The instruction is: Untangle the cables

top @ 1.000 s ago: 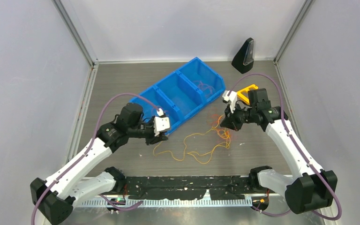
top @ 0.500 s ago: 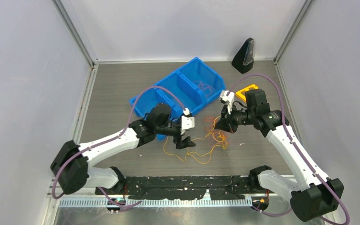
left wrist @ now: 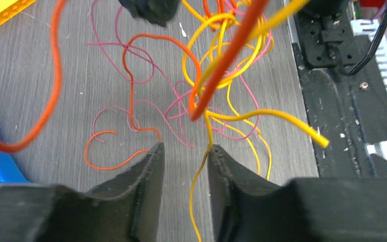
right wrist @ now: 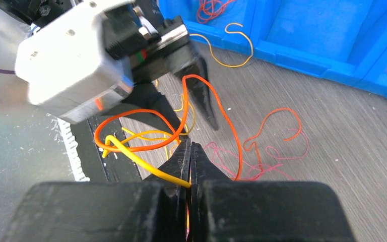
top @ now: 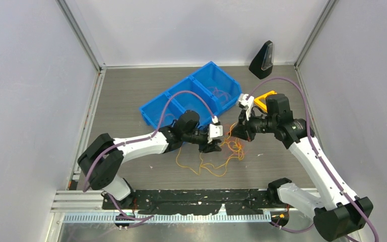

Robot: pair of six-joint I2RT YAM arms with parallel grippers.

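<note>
The cables (top: 220, 154) lie as a loose tangle of yellow, orange and pink strands on the table between my arms. My right gripper (top: 234, 134) (right wrist: 190, 146) is shut on a yellow cable (right wrist: 141, 160) and an orange cable (right wrist: 131, 146), lifting them off the table. My left gripper (top: 213, 147) (left wrist: 185, 150) hovers low over the tangle, just left of the right one. Its jaws stand apart, and a thin yellow strand (left wrist: 205, 166) runs between them, unclamped. Pink strands (left wrist: 146, 108) lie flat beneath.
A blue three-compartment bin (top: 153, 107) sits behind the tangle, with some strands in its right compartment. A black wedge-shaped object (top: 263, 59) stands at the back right. A yellow flat piece (top: 264, 96) lies by the right arm. A black strip (top: 201, 194) lines the near edge.
My left arm has swung right, from beside the blue bin to the tangle, and its jaws have parted. The right gripper has stayed shut on its cables, rising a little and shifting sideways.
</note>
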